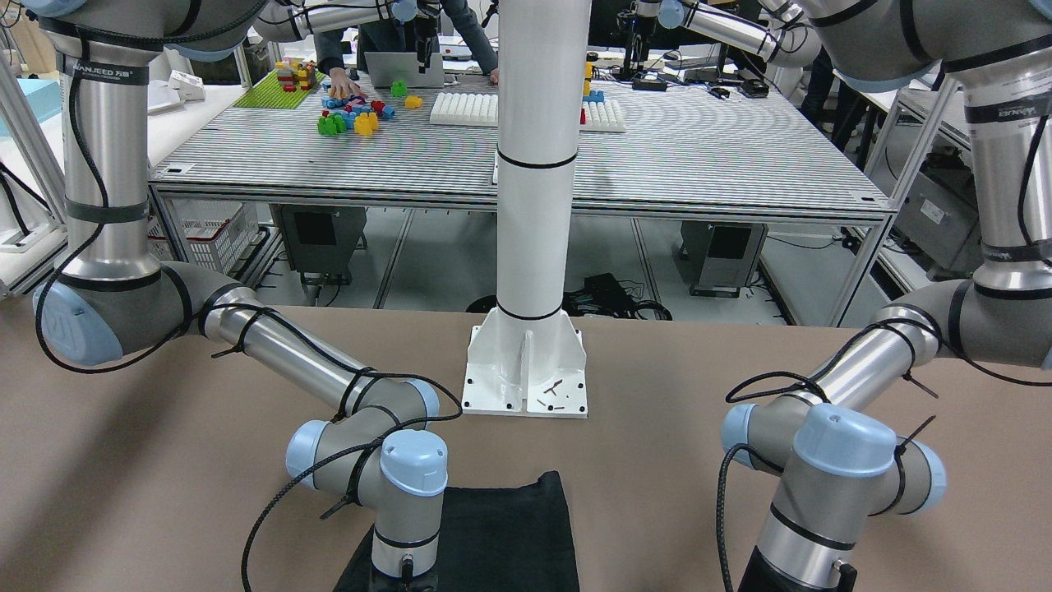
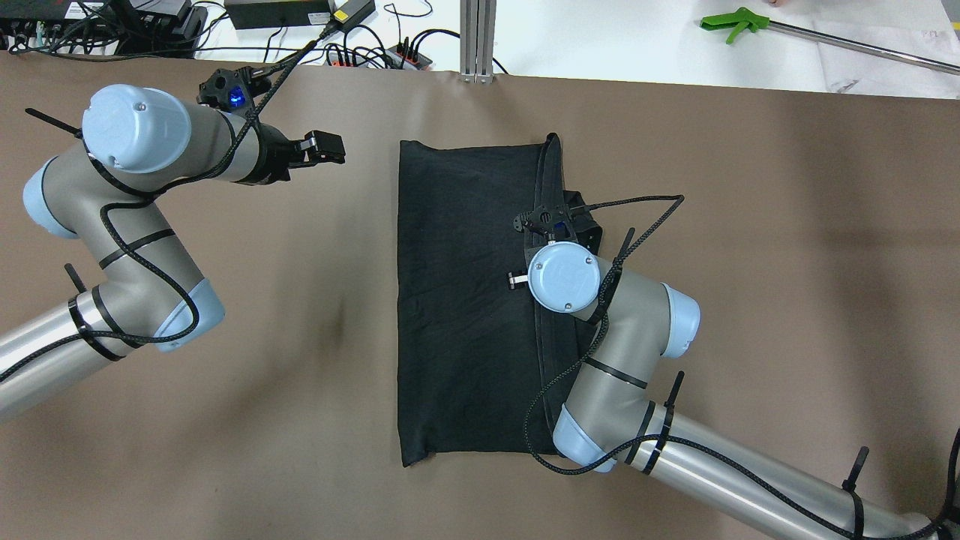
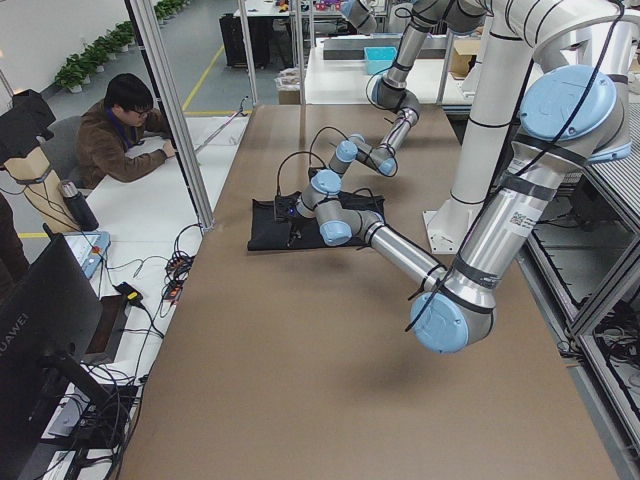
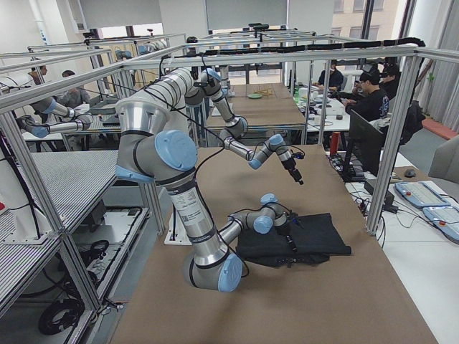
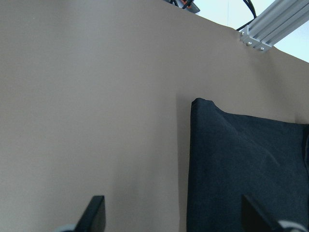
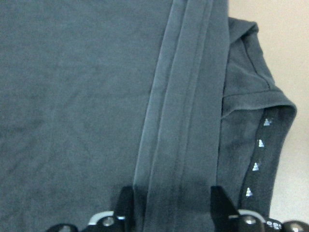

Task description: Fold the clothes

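Folding seems partway: black garment [image 2: 465, 300] lies doubled mid-frame, further folds likely. Right gripper [image 6: 173, 208] sits spread astride its right hem; left gripper [image 2: 330, 148] hovers upper left, spread, empty.

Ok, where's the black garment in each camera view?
Front-facing: black garment bottom centre.
Overhead: centre.
Exterior left: middle, left of centre.
Exterior right: lower right.
Left wrist: lower right.
Right wrist: fills the frame.
Landmark, exterior views: right arm's blue wrist cap above it.
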`<state>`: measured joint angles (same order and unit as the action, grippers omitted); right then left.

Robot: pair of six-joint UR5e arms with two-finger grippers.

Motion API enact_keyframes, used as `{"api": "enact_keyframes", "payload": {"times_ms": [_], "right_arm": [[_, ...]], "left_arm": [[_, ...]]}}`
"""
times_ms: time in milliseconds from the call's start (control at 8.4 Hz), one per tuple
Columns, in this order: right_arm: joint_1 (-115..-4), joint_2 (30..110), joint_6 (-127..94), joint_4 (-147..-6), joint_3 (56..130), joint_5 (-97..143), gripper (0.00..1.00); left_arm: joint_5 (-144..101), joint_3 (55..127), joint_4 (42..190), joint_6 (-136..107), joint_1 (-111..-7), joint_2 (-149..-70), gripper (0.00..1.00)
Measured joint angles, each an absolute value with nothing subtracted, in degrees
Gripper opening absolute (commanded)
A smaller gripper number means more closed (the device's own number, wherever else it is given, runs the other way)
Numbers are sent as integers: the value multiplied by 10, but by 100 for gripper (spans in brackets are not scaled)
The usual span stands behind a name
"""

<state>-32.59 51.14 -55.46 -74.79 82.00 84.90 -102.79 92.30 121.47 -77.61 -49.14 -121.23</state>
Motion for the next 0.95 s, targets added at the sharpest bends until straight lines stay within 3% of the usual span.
{"api": "enact_keyframes", "payload": {"times_ms": [119, 238, 953], "right_arm": [[-326, 511, -555, -748, 820, 849, 23], [-326, 511, -555, -747, 820, 849, 16], [-332, 532, -541, -755, 862, 850, 0]], "left_arm": [[-1027, 923, 1215, -776, -491, -1212, 100], [-1026, 923, 1215, -776, -491, -1211, 100], [-1023, 919, 1215, -777, -488, -1211, 100]]}}
